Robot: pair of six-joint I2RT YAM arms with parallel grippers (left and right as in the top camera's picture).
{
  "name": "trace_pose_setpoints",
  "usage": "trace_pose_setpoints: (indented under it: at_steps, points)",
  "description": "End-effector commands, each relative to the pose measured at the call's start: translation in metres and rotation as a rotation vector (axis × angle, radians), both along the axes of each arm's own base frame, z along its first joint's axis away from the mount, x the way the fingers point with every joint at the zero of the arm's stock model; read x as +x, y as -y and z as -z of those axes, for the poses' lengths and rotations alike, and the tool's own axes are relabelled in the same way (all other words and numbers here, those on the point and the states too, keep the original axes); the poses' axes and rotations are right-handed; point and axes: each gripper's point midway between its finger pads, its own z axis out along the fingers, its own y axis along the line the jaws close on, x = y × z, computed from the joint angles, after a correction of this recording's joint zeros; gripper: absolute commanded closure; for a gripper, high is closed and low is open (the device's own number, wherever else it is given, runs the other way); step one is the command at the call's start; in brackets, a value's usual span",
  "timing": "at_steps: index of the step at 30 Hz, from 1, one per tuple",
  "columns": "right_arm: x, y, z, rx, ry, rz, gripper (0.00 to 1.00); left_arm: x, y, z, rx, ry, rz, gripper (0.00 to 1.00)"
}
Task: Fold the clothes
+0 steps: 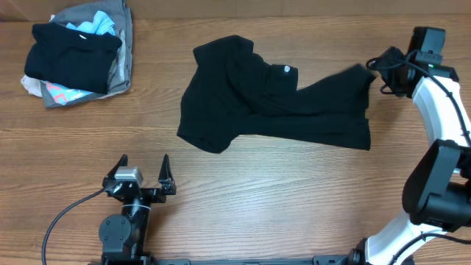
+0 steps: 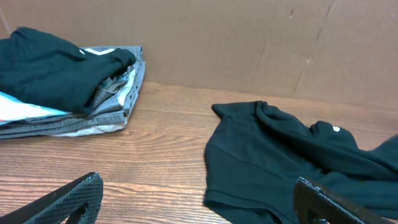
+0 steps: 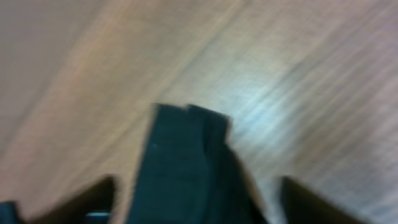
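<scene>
One wood-grain tabletop [image 1: 243, 199] carries a soft black T-shirt [image 1: 250, 103], rumpled and skewed near the middle. Far left of the T-shirt sits a heap of mixed garments [image 1: 77, 55]. The right end effector [image 3: 196, 196], at the T-shirt's right edge, is spread around a limp fold. The left end effector [image 1: 144, 163], below-left of the T-shirt, is spread and empty. Risk: unflattened bunches would likely fold crooked. A small white logo [image 1: 285, 71] faces up.

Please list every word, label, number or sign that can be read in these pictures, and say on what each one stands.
No word or number can be read.
White logo on the black T-shirt: a small mark, too small to read.
Pile of clothes: no lettering can be made out.
</scene>
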Motion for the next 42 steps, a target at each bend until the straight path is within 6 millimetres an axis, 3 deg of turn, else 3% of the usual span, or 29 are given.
trace_pose_setpoints:
  at_steps: [1,4,8,10,16,21,25,27,37,42]
  points:
    - [-0.006,0.019,-0.006,-0.05,-0.028,0.031,0.0,0.0,-0.003,0.0,0.019,0.004,-0.016,0.0]
    - [-0.02,0.023,-0.012,-0.014,-0.076,0.054,0.0,0.0,-0.003,0.0,0.019,0.004,-0.016,0.0]
    - [-0.049,0.009,-0.019,0.09,-0.177,0.028,0.0,0.0,-0.003,0.0,0.019,0.004,-0.016,0.0]
    - [-0.063,0.004,-0.011,0.107,-0.242,0.025,0.01,0.0,-0.003,0.0,0.019,0.004,-0.016,0.0]
    - [-0.087,-0.024,0.021,0.139,-0.353,-0.097,0.18,0.0,-0.003,0.0,0.019,0.004,-0.016,0.0]
    - [-0.104,-0.034,0.048,0.157,-0.41,-0.107,0.27,0.0,-0.003,0.0,0.019,0.004,-0.016,0.0]
    - [-0.107,-0.035,0.065,0.157,-0.41,-0.106,0.29,0.0,-0.003,0.0,0.019,0.004,-0.016,0.0]
    - [-0.105,-0.035,0.07,0.152,-0.395,-0.106,0.35,0.0,-0.003,0.0,0.02,0.004,-0.016,0.0]
    - [-0.094,-0.033,0.1,0.152,-0.4,-0.11,0.36,0.0,-0.003,0.0,0.019,0.004,-0.016,0.0]
    - [-0.091,-0.032,0.109,0.153,-0.402,-0.109,0.48,0.0,-0.003,0.0,0.019,0.004,-0.016,0.0]
